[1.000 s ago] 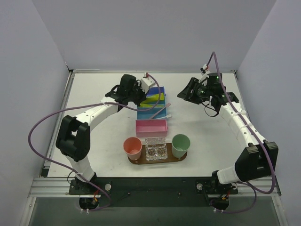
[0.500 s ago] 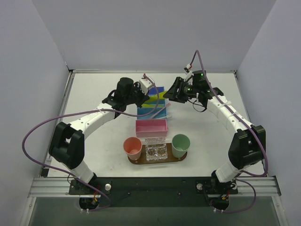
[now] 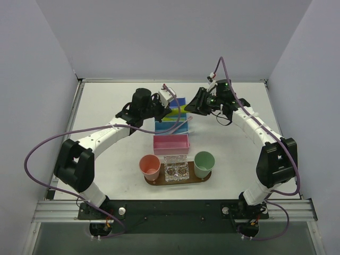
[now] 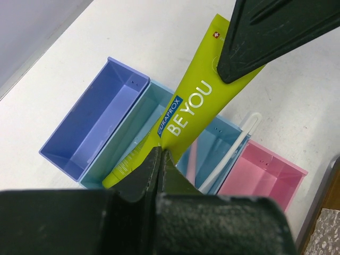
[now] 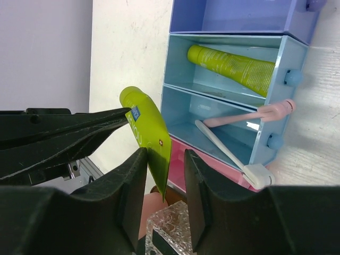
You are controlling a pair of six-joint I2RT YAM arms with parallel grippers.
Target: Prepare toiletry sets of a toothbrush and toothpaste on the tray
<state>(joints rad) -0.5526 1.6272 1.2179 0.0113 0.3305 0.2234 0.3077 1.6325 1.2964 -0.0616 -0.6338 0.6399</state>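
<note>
Pinching the toothpaste [image 4: 188, 101] by its cap end with closed left fingers [image 4: 141, 180], aloft over the teal bin [image 4: 133, 135] and well apart from the tray [image 3: 154, 182] at the worktop's [image 3: 234, 154] near side. Offering the flat crimped tail rightward, seemingly for a handover. Straddling that tail with right fingers [image 5: 127, 191] spread, not yet squeezing.

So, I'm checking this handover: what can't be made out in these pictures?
Top view: the held tube is mostly hidden between the left claw and right claw.
Left wrist: the spare tube is half covered by the held one.
Right wrist: the holder is cut off by the bottom edge.
</note>
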